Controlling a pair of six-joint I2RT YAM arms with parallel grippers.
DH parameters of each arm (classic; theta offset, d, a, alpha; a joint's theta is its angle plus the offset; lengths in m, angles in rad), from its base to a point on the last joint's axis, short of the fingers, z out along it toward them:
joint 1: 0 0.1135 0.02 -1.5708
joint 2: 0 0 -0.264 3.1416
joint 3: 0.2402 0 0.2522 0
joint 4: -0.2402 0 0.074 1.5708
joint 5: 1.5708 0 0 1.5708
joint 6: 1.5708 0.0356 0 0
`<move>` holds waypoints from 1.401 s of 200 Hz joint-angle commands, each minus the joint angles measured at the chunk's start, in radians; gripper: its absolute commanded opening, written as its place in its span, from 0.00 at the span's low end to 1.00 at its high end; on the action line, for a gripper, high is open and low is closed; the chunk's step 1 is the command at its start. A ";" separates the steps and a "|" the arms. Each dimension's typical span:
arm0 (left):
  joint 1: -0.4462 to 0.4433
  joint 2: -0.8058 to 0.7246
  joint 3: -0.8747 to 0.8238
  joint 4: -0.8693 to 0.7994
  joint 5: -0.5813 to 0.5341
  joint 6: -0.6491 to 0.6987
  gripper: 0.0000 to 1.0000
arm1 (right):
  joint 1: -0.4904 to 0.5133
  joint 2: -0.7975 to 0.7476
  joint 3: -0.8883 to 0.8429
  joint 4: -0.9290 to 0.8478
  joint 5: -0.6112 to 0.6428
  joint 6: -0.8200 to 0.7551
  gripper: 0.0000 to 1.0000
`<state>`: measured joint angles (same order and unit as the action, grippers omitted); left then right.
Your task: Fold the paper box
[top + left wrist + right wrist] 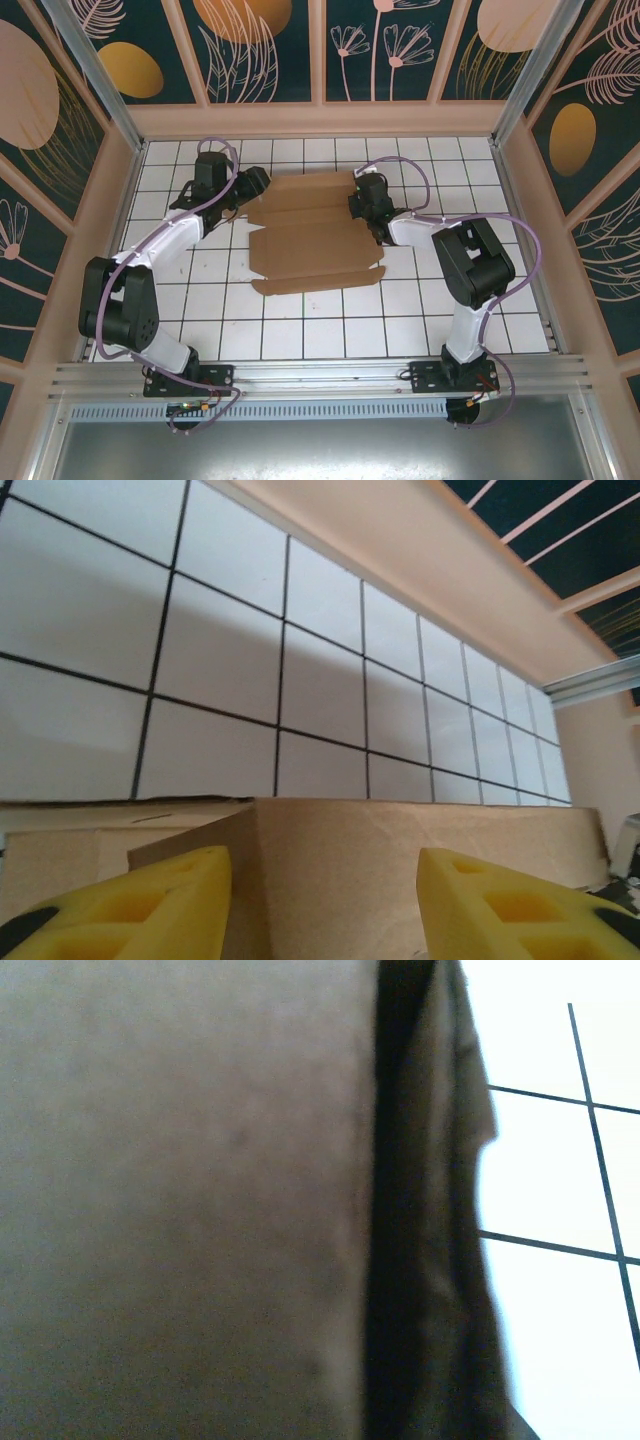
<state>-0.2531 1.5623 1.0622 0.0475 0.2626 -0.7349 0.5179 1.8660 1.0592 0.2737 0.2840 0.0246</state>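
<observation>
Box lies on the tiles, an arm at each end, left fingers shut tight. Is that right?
Not quite. The left fingers stand apart, not shut; the left wrist view shows the box in the gap between them. The rest holds.

Left arm (165,240), right arm (470,262) forward; left end effector (322,885) jaws apart, right end effector (366,206) jaws together.

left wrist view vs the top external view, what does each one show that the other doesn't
Left wrist: the left gripper with yellow fingers apart, close before a raised cardboard wall of the paper box. Top external: the box's whole outline, with the right gripper at its right edge. Both: brown cardboard on the white tiled table.
</observation>
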 commanded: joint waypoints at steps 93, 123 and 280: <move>0.012 0.039 -0.225 0.526 0.124 -0.200 0.10 | -0.013 0.003 0.017 -0.103 -0.085 0.010 0.00; 0.021 0.010 -0.299 0.599 0.110 -0.239 0.15 | -0.020 -0.016 0.010 -0.120 -0.058 0.049 0.00; 0.039 -0.162 -0.511 0.448 -0.088 -0.188 0.11 | -0.030 -0.023 -0.018 -0.120 -0.075 0.046 0.00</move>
<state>-0.2203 1.3422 0.5457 0.5850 0.2123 -0.9443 0.4961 1.8549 1.0702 0.2317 0.2218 0.0444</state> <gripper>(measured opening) 0.126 0.101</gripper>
